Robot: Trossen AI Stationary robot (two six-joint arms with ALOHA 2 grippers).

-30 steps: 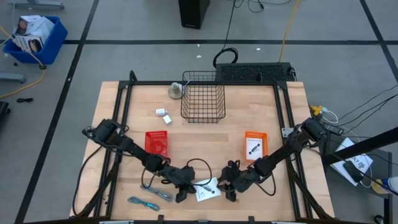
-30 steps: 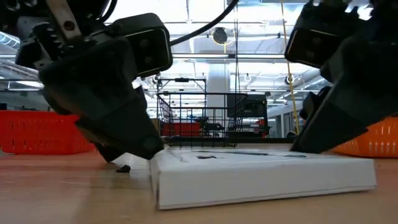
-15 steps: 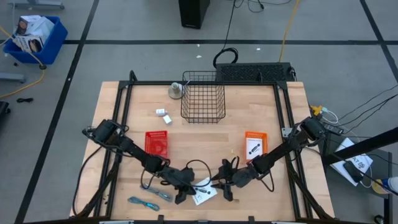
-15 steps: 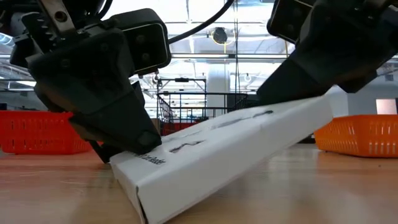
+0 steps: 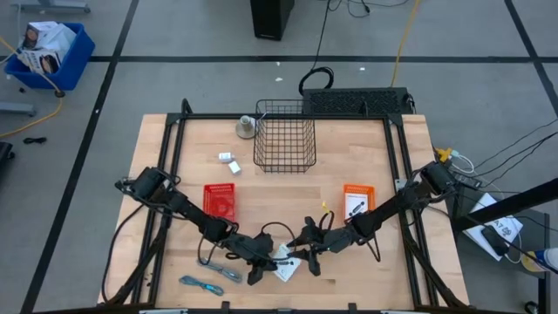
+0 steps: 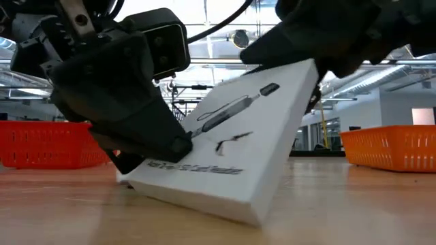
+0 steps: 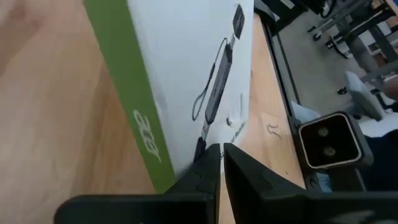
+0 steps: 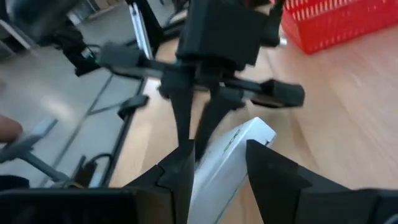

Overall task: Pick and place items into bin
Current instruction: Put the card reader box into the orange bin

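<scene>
Looking at the white box (image 5: 286, 266) first: leaning on the desk (image 5: 174, 174) near the front edge, with one long edge down on the wood and the other end lifting up in the air. Showing a printed drawing of a thin stick with a cord on its big face, and a green side with white letters.

Gripping the raised end of the white box with the right hand (image 5: 302, 257), one finger on each flat side. Pressing against the low end of the white box with the left hand (image 5: 259, 264), its two fingers closed together and holding nothing.

Lying just beside the left arm, near the front corner: the teal-blue cord (image 5: 202, 283). Sitting farther back on the desk: a red basket (image 5: 220, 201), an orange basket (image 5: 357, 202) and two white blocks (image 5: 229, 160). Standing at the back edge, well apart from both hands: the wire bin (image 5: 285, 135)
</scene>
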